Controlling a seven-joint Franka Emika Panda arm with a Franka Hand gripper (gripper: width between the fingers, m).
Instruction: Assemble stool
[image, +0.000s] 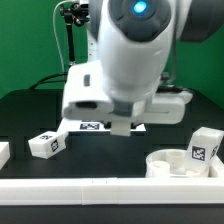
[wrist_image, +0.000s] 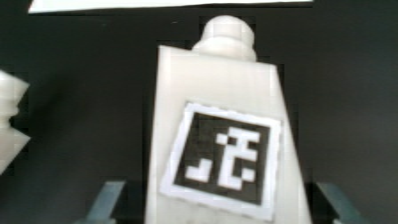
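In the wrist view we see a white plastic blocky leg (wrist_image: 222, 110) with a black-and-white square tag on its upper face, held over the black surface (wrist_image: 347, 90). Its long axis runs straight away from the claw (wrist_image: 222, 203), and its narrow knobbed end points toward the marker board (wrist_image: 160, 5). The claw is half closed on the leg, its grey fingers (wrist_image: 116, 200) one on each side of the leg's near end. It holds the leg. A further white part (wrist_image: 11, 110) lies near the leg; we cannot tell what it is.

In the exterior view the arm hides all but one end of this leg. A second leg (image: 45, 144) lies on the surface toward the exterior view's left. Toward the exterior view's right sits the round shallow white plastic seat (image: 160, 160). A third leg (image: 203, 148) stands upright at its rim, and we cannot tell whether it is inside the ring. A long white rail (image: 100, 188) runs along the front.
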